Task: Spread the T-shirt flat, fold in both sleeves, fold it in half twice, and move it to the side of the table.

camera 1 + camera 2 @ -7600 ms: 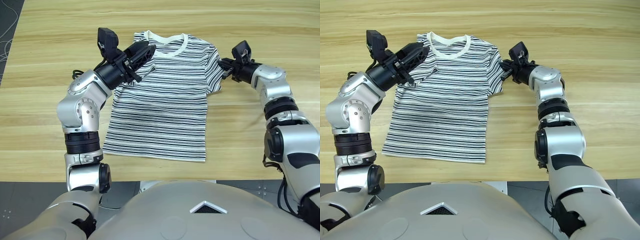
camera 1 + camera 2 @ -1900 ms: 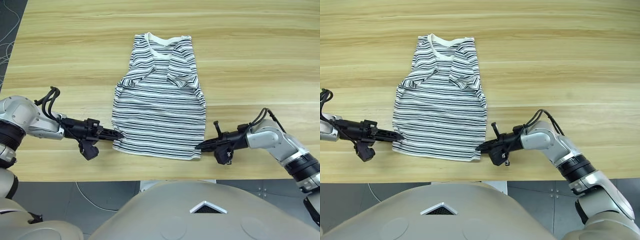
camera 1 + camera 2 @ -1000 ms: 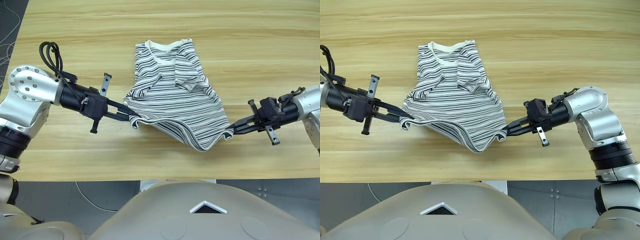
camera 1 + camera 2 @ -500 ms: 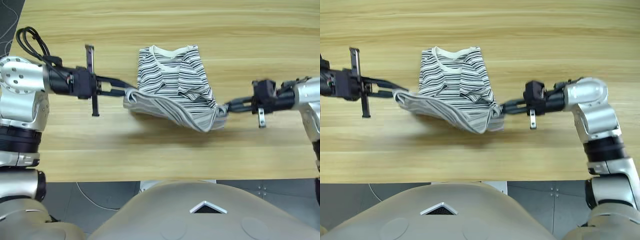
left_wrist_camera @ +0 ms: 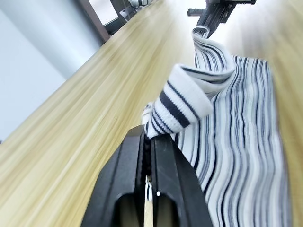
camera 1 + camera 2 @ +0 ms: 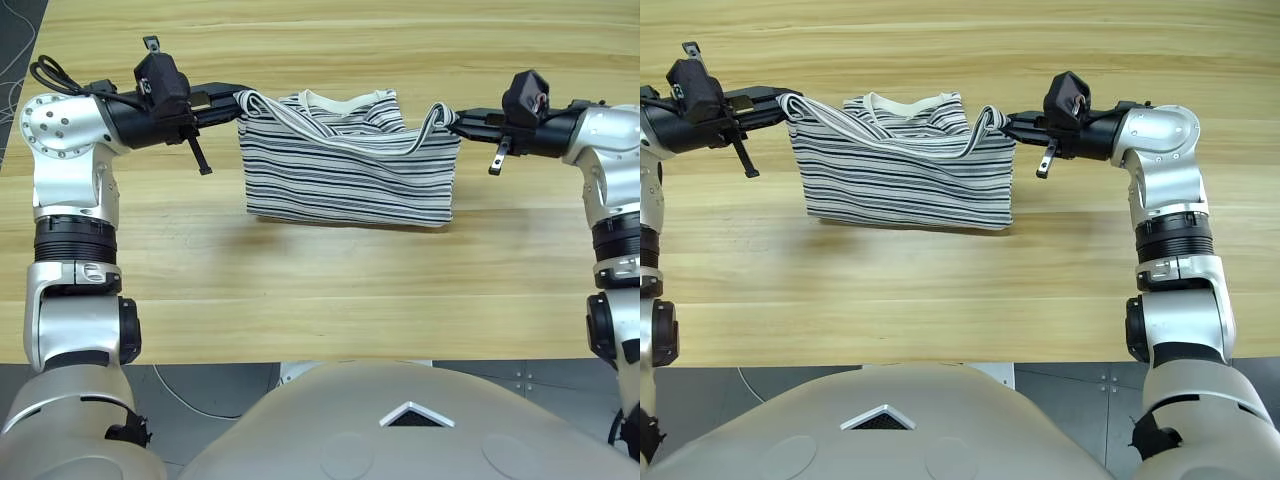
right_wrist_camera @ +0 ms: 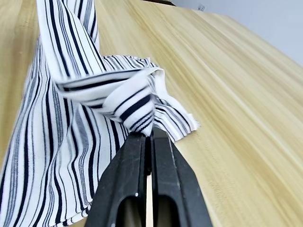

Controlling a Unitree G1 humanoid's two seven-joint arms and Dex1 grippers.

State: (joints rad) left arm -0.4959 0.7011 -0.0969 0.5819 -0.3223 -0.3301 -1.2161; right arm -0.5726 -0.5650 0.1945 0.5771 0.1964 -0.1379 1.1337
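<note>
Swung up and back toward the collar [image 6: 348, 101] since half a second ago, doubling the T-shirt [image 6: 350, 175] over itself mid-table. Clamped tight on its hem corners with left gripper [image 6: 237, 96] and right gripper [image 6: 451, 118], above pale wood-plank table [image 6: 300, 290], dark floor [image 6: 14, 40] beyond. Stretched left to right, collar facing the far edge.

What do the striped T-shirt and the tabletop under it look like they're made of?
The black-and-white striped T-shirt looks like soft knit fabric, probably cotton jersey: it sags and bunches, and its pinched edge shows knit ribs. The light brown table looks like wood or wood-grain laminate, smooth and matte: long grain lines run across it, but which one cannot be told.
</note>
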